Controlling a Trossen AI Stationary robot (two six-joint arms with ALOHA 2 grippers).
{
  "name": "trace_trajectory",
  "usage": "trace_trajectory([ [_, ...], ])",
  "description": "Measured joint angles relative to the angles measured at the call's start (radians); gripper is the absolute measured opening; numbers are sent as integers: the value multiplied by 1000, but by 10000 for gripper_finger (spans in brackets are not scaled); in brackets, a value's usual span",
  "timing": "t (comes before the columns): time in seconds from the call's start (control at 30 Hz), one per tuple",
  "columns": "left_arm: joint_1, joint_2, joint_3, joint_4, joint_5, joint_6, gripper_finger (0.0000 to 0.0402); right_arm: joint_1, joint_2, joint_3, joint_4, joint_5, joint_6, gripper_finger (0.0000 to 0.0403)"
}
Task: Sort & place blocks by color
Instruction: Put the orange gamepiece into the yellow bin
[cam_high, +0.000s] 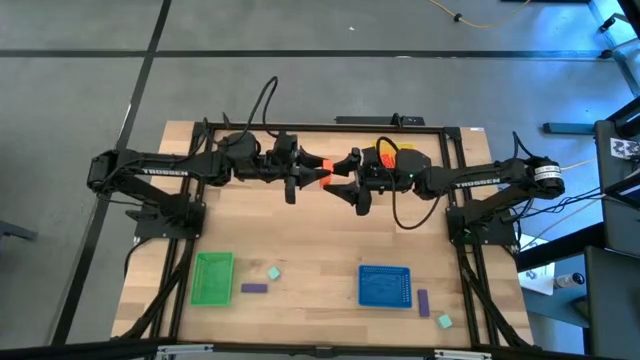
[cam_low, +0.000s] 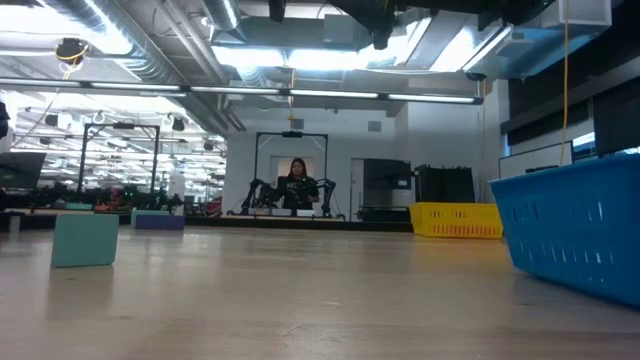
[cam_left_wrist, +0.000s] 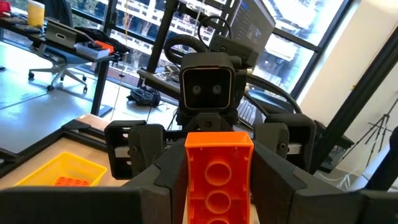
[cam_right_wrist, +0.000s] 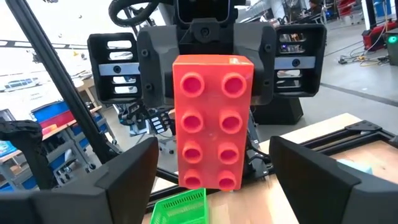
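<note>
Start at the left of the high view: your left gripper (cam_high: 312, 170) reaches in from the left edge to the upper middle of the table, fingers closed on an orange-red block (cam_high: 322, 172). In the left wrist view the hollow underside of that block (cam_left_wrist: 218, 177) fills the bottom center, pinched between the two dark fingers (cam_left_wrist: 163, 177). Meeting it head-on is your right gripper (cam_high: 338, 175), with its fingers spread wide on either side of the block and not touching it. The right wrist view shows the studded face of the block (cam_right_wrist: 213, 121) in mid-frame, held up by the opposite arm, well clear of the right arm's own fingers (cam_right_wrist: 127, 177).

Along the bottom of the high view, left to right, you have a green tray (cam_high: 212, 277), a purple block (cam_high: 254, 288) just right of it, a mint block (cam_high: 274, 272) nearby, a blue tray (cam_high: 385, 285), another purple block (cam_high: 423, 302) just right of that, and a mint block (cam_high: 444, 321) at the lower right. A yellow tray (cam_high: 392, 152) sits in the upper center-right, partly under the right arm, with orange-red pieces (cam_left_wrist: 71, 181) lying in it.

In the low view, a mint cube (cam_low: 85, 239) stands at the left and the blue tray wall (cam_low: 580, 225) fills the right edge.
</note>
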Motion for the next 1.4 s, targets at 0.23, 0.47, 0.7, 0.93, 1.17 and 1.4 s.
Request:
trace_trajectory([
  [0.23,0,0,0,0,0,0,126,0,0,0,2,-1,1,272],
  [0.47,0,0,0,0,0,0,126,0,0,0,3,-1,30,243],
  [0.7,0,0,0,0,-1,0,126,0,0,0,3,-1,30,242],
  [0.93,0,0,0,0,-1,0,126,0,0,-1,18,-1,30,242],
  [1.17,0,1,0,-1,-2,1,126,0,0,-2,23,-1,30,242],
  [1.4,1,1,0,-1,-4,1,126,0,26,-2,47,-29,55,238],
])
